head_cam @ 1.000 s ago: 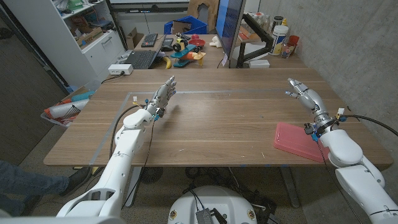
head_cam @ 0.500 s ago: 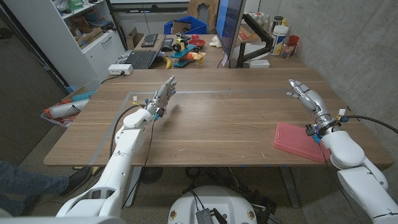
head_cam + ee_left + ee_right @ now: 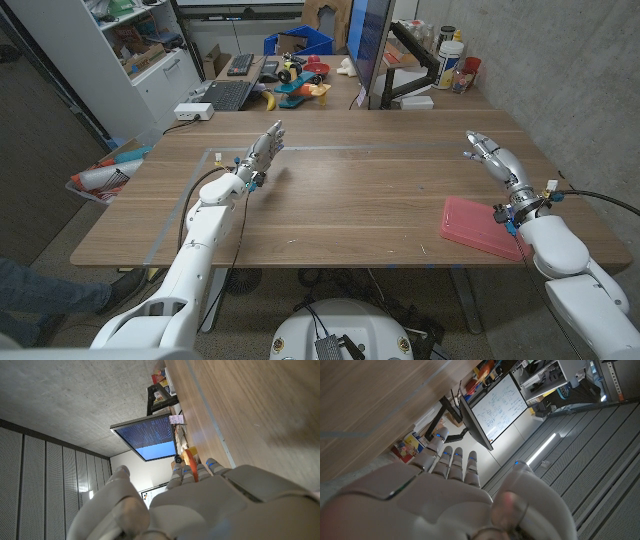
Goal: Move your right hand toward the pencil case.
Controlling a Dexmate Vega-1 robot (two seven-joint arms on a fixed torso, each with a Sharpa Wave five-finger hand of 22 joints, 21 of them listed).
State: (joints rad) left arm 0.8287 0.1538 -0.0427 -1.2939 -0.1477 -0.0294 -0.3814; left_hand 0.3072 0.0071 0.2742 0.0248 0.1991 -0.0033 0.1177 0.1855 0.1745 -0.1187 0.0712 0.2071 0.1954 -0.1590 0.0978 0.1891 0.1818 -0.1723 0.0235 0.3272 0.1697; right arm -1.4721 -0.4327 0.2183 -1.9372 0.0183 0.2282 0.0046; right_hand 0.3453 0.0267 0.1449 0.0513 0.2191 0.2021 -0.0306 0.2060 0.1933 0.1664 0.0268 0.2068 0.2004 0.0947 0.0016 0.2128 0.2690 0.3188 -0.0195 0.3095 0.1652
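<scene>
Since the earlier frame, right robot hand (image 3: pixel 487 150) has drifted slightly outward; approach step barely begun.
Head view: right robot hand is empty, fingers apart, raised beyond the pink pencil case (image 3: pixel 481 227), which lies flat at the desk (image 3: pixel 360 200) near edge beside the right forearm; next move likely calls for drawing back and down. Left robot hand (image 3: pixel 262 153) is empty, fingers extended. Wrist views: fingertips fully in frame.

Bright, even indoor light, sharp
</scene>
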